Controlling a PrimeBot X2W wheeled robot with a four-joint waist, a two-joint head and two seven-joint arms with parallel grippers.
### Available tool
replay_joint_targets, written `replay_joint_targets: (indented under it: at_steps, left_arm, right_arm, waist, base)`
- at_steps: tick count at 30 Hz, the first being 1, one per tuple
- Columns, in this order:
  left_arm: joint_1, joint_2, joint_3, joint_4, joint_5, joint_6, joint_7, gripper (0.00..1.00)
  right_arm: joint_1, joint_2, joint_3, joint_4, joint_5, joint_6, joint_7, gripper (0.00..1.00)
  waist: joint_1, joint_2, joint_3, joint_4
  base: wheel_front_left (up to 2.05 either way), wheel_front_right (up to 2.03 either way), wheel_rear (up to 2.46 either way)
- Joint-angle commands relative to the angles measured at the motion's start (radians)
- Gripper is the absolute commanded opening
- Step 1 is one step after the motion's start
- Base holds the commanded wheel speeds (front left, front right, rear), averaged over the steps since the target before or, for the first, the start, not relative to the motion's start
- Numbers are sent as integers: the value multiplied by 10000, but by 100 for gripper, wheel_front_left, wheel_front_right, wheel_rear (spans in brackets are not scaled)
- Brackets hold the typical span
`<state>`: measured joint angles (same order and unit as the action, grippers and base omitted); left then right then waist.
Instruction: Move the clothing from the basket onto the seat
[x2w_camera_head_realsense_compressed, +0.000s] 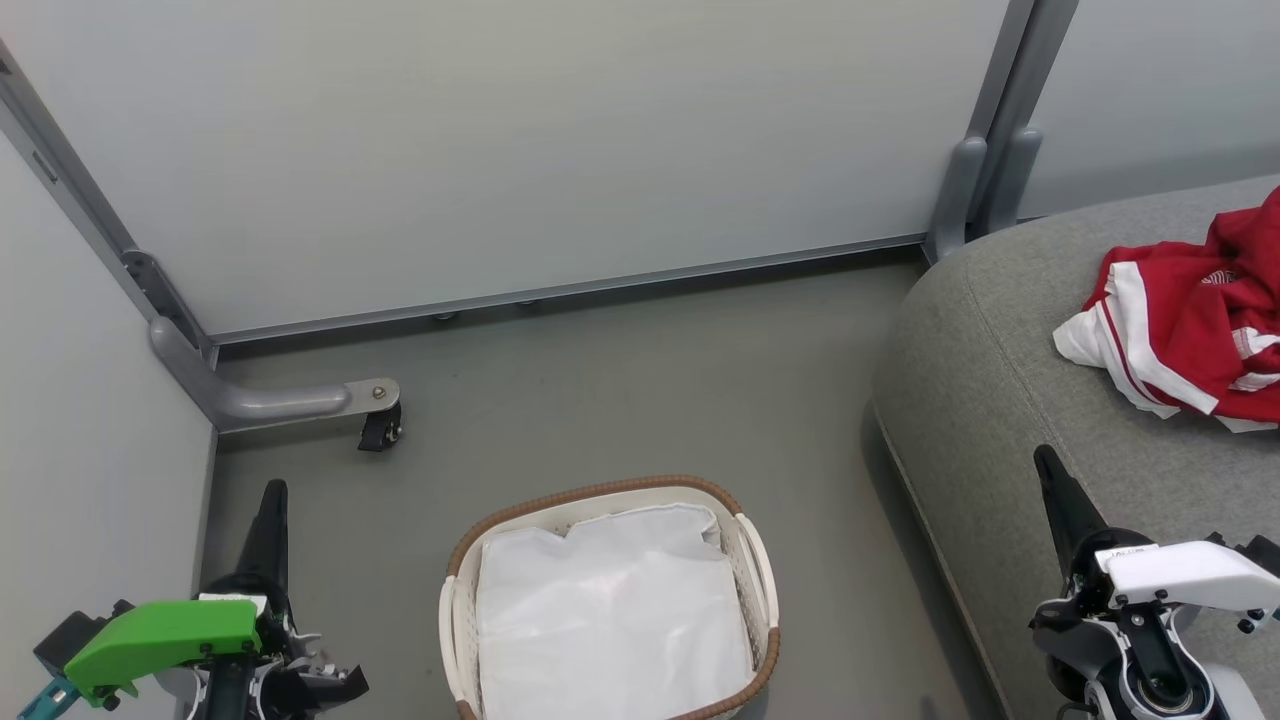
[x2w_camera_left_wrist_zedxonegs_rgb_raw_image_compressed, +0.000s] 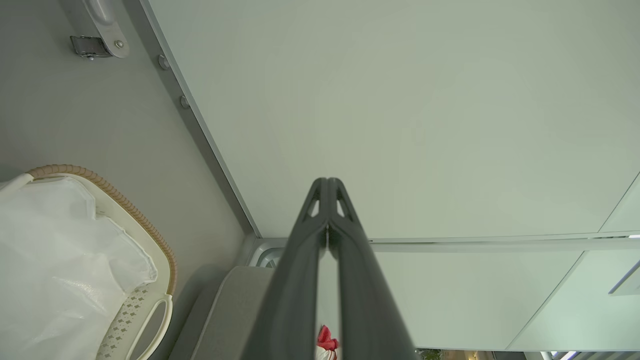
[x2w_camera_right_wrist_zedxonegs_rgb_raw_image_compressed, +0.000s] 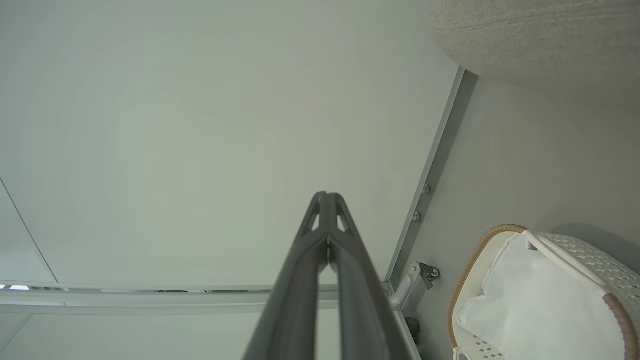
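The red and white clothing (x2w_camera_head_realsense_compressed: 1190, 325) lies crumpled on the grey seat (x2w_camera_head_realsense_compressed: 990, 400) at the right of the head view; a small red bit of the clothing (x2w_camera_left_wrist_zedxonegs_rgb_raw_image_compressed: 326, 344) peeks between my left fingers in the left wrist view. The white basket (x2w_camera_head_realsense_compressed: 755, 565) with a brown woven rim stands on the floor at bottom centre, holding only its white liner (x2w_camera_head_realsense_compressed: 610, 610). My left gripper (x2w_camera_head_realsense_compressed: 272, 492) is shut and empty at the lower left, left of the basket. My right gripper (x2w_camera_head_realsense_compressed: 1045, 460) is shut and empty over the seat's front edge, below the clothing.
Pale partition panels (x2w_camera_head_realsense_compressed: 520, 140) close off the back and left. A grey panel foot with a black castor (x2w_camera_head_realsense_compressed: 380, 428) juts onto the floor behind the basket. Bare grey floor (x2w_camera_head_realsense_compressed: 640, 390) lies between basket, panels and seat.
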<state>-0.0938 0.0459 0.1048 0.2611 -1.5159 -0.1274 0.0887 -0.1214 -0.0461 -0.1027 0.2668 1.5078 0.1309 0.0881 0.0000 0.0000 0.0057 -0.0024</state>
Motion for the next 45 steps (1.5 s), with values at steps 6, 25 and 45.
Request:
replay_joint_targets:
  at_steps: [6,25,45]
  left_arm:
    - [-203,73,82,-128,-528,-56,149,0]
    - [-201,75,112,-177,-985,-60,297,0]
    - [-200,73,110,-179,-986,-60,296,0]
  right_arm:
    - [136,-66,-85,-171,568,-1,179,0]
    - [192,-70,-137,-255,1064,-2,289,0]
    - [191,-70,-135,-253,1065,-2,288,0]
  waist:
    - [0,0,-11,11]
    - [0,0,-26,24]
    - [0,0,-26,24]
  base:
    - [0,0,0]
    - [0,0,0]
    - [0,0,0]
